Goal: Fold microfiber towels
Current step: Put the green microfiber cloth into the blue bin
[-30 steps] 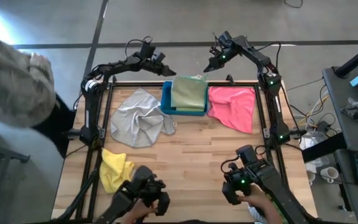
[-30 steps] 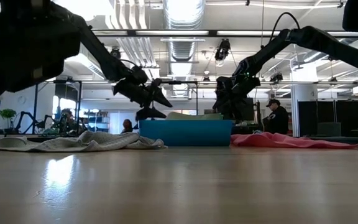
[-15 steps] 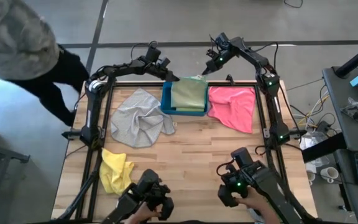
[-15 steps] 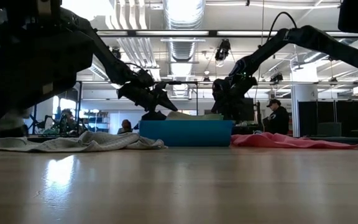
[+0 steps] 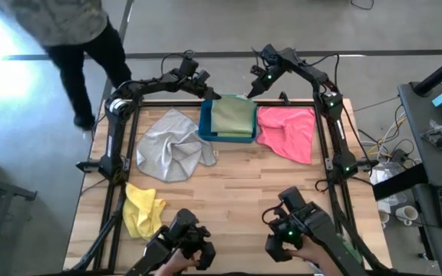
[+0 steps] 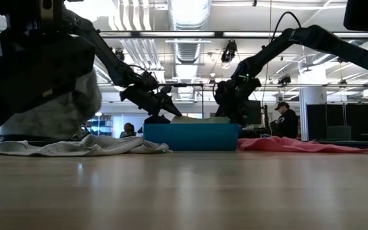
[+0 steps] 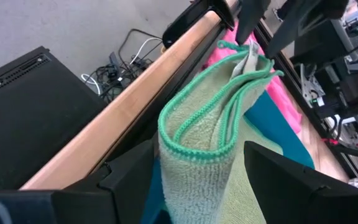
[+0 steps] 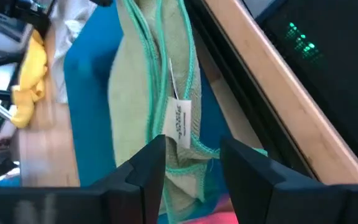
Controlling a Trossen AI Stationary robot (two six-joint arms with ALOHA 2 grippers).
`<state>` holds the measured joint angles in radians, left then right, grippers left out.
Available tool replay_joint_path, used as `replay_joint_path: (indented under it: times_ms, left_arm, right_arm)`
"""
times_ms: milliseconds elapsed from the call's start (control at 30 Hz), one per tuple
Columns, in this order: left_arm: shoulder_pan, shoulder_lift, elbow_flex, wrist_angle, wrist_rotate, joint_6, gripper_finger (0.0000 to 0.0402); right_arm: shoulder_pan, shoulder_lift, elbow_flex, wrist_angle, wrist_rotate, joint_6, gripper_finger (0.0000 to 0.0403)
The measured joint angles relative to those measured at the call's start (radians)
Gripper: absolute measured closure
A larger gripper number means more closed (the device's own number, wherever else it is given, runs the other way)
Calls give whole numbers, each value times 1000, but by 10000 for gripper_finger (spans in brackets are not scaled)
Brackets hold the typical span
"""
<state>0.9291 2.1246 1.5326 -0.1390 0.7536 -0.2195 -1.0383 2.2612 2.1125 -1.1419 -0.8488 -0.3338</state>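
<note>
Both hands, left (image 5: 214, 96) and right (image 5: 252, 91), hover spread over the far edge of the sage towel (image 5: 232, 115) draped on the blue bin (image 5: 206, 126) at the bench's (image 5: 236, 192) back, gripping nothing.

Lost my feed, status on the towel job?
Left claw and right claw open at sage green towel on blue bin. Nothing gripped. No obstruction.
</note>
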Motion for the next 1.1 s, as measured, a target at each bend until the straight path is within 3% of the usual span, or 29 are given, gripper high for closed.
replay_joint_path:
  times_ms: [167,300,500,867,1100]
  left_arm:
    - [-1,0,0,0,-2,0,167]
    - [-1,0,0,0,-21,0,167]
    - [-1,0,0,0,-54,0,170]
    - [-1,0,0,4,-53,0,241]
    - [-1,0,0,5,-53,0,255]
  right_arm:
    - [2,0,1,-1,113,-52,261]
    - [6,0,1,-14,49,-91,261]
    - [21,0,1,-87,38,-198,261]
    - [26,0,29,-88,37,-216,261]
    - [27,0,40,-113,34,-207,261]
